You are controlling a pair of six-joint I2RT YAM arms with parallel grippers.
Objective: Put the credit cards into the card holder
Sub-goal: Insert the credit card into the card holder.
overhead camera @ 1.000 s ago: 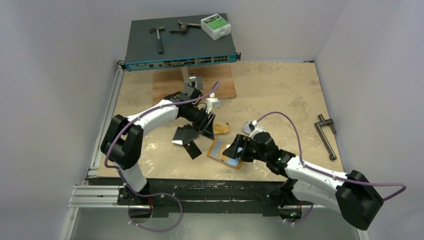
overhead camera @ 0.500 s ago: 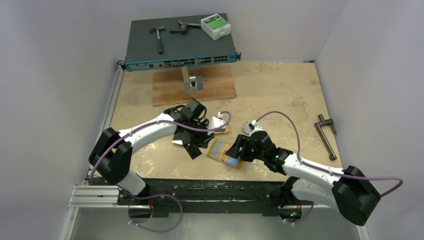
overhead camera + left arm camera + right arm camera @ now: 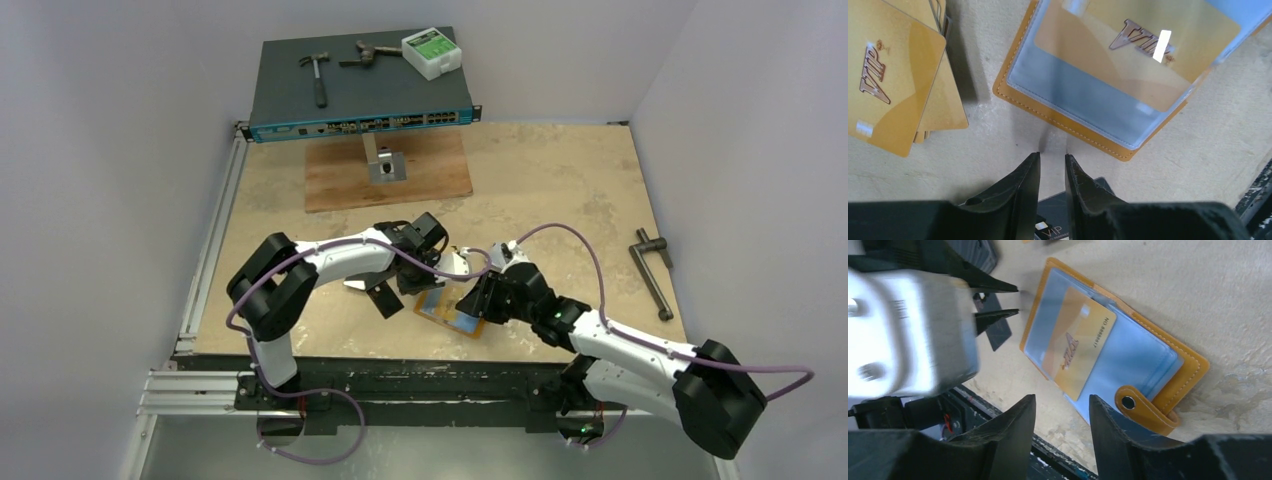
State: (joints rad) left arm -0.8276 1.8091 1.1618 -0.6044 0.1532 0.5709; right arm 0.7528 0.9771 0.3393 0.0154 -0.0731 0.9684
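The card holder lies open on the table, orange with clear blue sleeves and a snap tab. One orange-gold card sits in a sleeve, and also shows in the left wrist view. My left gripper is narrowly open and empty, its tips at the table just off the holder's orange edge; it also shows from above. A black card lies under its fingers. A pile of orange-gold cards lies beside it. My right gripper is open and empty, low over the holder's near side.
Black cards lie left of the holder. A network switch at the back carries a hammer, pliers and a white-green box. A wooden board with a metal bracket lies ahead. A metal crank lies right.
My left arm has turned and come down to the holder's edge. My right gripper has stayed beside the holder.
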